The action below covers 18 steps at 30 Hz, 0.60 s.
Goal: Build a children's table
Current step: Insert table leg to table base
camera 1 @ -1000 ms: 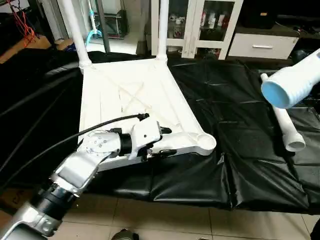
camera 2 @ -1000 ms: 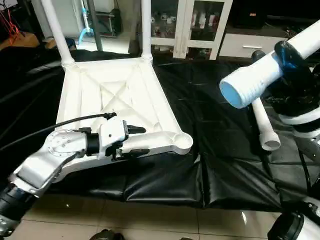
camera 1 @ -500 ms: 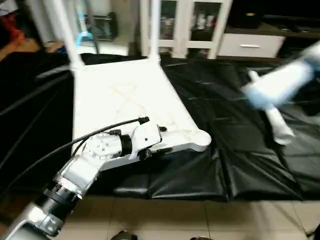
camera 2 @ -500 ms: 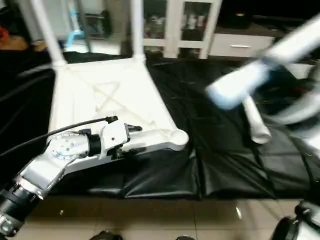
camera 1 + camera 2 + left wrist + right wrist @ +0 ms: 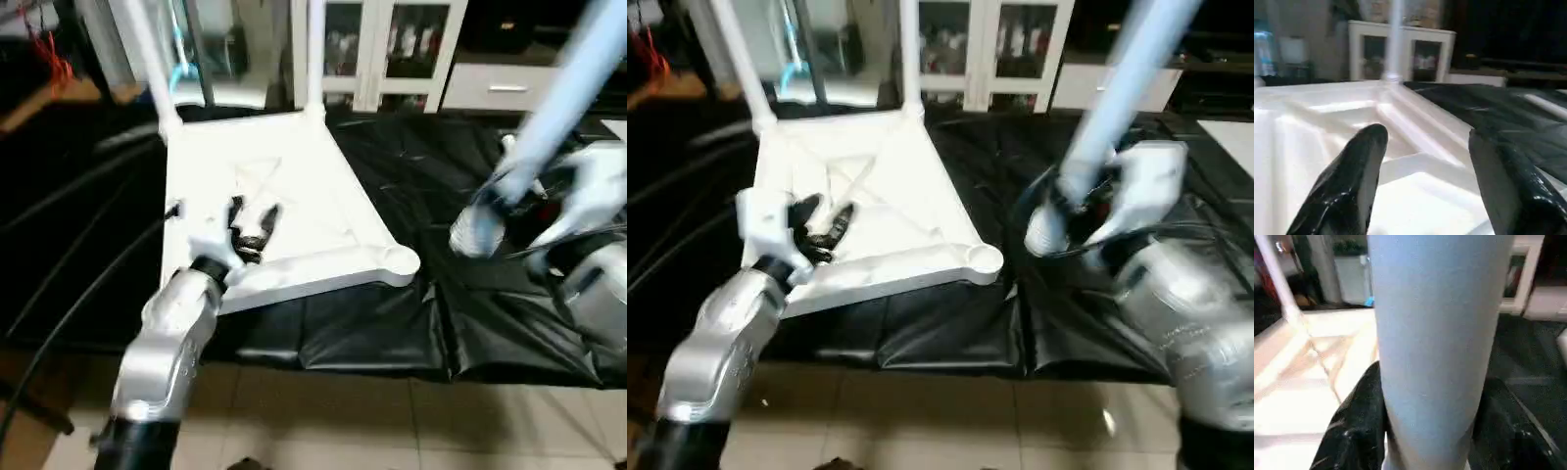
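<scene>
Now the top (image 5: 284, 211) lies underside up on the black sheet (image 5: 431, 196), two legs (image 5: 315, 59) standing in its far corner sockets. Over its near edge the left gripper (image 5: 253, 223) hovers, jaws released and grasping nothing. To the right, above the sheet, the right gripper (image 5: 1087, 211) has its jaws clenched around a third leg (image 5: 1117, 69), which stands nearly upright, tilted slightly.

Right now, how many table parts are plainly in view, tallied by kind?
table top: 1
upright legs in the far corner sockets: 2
held leg, gripped in the right hand: 1
leg lying on the sheet: 1
Total: 5
</scene>
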Available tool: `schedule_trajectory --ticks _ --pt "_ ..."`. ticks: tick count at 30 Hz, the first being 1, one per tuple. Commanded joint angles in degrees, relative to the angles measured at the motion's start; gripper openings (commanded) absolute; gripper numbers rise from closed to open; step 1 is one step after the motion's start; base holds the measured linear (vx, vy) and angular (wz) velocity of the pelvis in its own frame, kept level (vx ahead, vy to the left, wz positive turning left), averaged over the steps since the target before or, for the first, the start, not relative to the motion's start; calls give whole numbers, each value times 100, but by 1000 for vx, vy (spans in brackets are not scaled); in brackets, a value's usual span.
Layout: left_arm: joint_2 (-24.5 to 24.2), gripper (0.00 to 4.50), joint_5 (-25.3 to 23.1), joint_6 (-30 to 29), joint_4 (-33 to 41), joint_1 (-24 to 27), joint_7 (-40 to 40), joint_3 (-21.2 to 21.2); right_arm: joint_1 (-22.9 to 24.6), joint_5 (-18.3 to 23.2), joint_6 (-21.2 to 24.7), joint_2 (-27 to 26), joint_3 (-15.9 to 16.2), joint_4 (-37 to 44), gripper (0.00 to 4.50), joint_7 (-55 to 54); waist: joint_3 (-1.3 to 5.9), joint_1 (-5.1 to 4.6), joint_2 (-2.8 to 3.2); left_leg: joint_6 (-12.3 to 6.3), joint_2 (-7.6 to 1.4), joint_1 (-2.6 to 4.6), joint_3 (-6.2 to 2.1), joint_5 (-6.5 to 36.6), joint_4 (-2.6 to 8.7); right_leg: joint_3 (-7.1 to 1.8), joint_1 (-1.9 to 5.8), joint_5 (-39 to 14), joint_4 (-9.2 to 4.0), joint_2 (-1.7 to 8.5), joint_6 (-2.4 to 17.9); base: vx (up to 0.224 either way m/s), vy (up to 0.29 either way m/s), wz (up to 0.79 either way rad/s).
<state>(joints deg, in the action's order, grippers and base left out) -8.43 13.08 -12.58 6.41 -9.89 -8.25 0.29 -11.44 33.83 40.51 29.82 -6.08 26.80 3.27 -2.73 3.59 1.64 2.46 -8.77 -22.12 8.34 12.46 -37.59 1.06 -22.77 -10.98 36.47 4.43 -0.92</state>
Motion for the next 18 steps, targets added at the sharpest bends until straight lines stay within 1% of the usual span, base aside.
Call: schedule_trajectory --ticks 1,2,3,4,5,6,7,8,10,11,12,13,14,15,16,17,18 --pt "51 300 -409 -91 584 302 184 -30 386 -687 -522 -114 433 388 186 -38 285 -88 -50 328 -352 163 -98 1883 656 -119 151 -1592 -533 207 815 0 0 0" --pt "51 300 -409 -91 584 302 184 -30 386 -687 -522 -114 433 388 186 -38 271 -96 -33 340 -330 174 -82 2005 670 -139 143 -1921 -595 242 683 0 0 0" --pt "50 300 -484 -273 816 466 216 -133 600 -781 -589 -195 582 439 186 -182 265 -111 -36 342 -315 179 -84 2054 681 -143 131 -2047 -618 237 637 0 0 0" --pt "15 300 -651 -415 924 625 336 -363 877 -916 -788 -373 724 319 186 -384 263 -117 -66 349 -311 169 -93 2089 694 -149 130 -2176 -642 243 526 0 0 0" --pt "6 300 -686 -414 915 640 363 -412 926 -968 -854 -406 755 273 186 -411 249 -107 -39 363 -314 188 -87 2169 707 -157 84 -2297 -676 243 438 0 0 0" --pt "24 300 -646 -441 910 635 357 -465 959 -1087 -983 -421 815 195 186 -383 254 -118 -39 374 -310 191 -88 2196 706 -155 84 -2328 -684 247 405 0 0 0" --pt "5 300 -718 -379 916 594 304 -640 977 -1161 -1078 -430 847 141 186 -315 255 -142 -54 390 -298 161 -109 2223 727 -144 114 -2343 -679 243 354 0 0 0" --pt "5 300 -718 -379 916 594 304 -640 977 -1161 -1078 -430 847 141 186 -315 265 -151 -61 377 -299 131 -118 2158 736 -146 134 -2233 -665 243 299 0 0 0" --pt "-14 300 -807 -271 920 556 249 -786 976 -1189 -1115 -417 868 123 186 -216 257 -198 -84 352 -299 100 -115 2128 741 -147 138 -2141 -668 242 258 0 0 0" --pt "-4 300 -826 -263 930 559 239 -800 987 -1225 -1143 -422 878 119 186 -187 261 -213 -73 339 -291 102 -113 2116 731 -154 135 -2149 -669 250 247 0 0 0" --pt "62 300 -879 -237 948 571 216 -857 1016 -1319 -1230 -432 889 98 186 -64 263 -234 -114 311 -290 80 -104 2090 724 -158 141 -2166 -680 250 244 0 0 0" --pt "95 300 -929 -237 975 590 169 -914 1021 -1374 -1262 -413 892 80 186 6 272 -242 -119 282 -289 65 -103 1990 721 -162 153 -2132 -677 260 251 0 0 0" --pt "99 300 -935 -239 979 592 163 -920 1021 -1380 -1265 -410 892 78 186 13 276 -240 -112 269 -288 65 -100 1955 713 -164 153 -2094 -668 263 270 0 0 0" --pt "98 300 -992 -251 1021 616 131 -1008 1027 -1404 -1333 -409 890 27 186 90 288 -234 -122 233 -296 70 -89 1845 702 -172 150 -1965 -668 266 305 0 0 0" --pt "93 300 -998 -254 1025 617 132 -1017 1027 -1395 -1336 -416 888 19 186 97 292 -229 -118 212 -298 67 -88 1769 699 -175 153 -1861 -657 265 329 0 0 0" --pt "63 300 -1019 -267 1040 621 147 -1058 1029 -1353 -1352 -458 875 -23 186 133 301 -222 -109 184 -298 94 -79 1810 698 -170 174 -1839 -643 263 361 0 0 0" --pt "41 300 -1028 -269 1041 620 158 -1073 1029 -1318 -1359 -486 865 -37 186 161 292 -229 -110 179 -296 116 -79 1980 706 -162 183 -2006 -645 259 358 0 0 0"
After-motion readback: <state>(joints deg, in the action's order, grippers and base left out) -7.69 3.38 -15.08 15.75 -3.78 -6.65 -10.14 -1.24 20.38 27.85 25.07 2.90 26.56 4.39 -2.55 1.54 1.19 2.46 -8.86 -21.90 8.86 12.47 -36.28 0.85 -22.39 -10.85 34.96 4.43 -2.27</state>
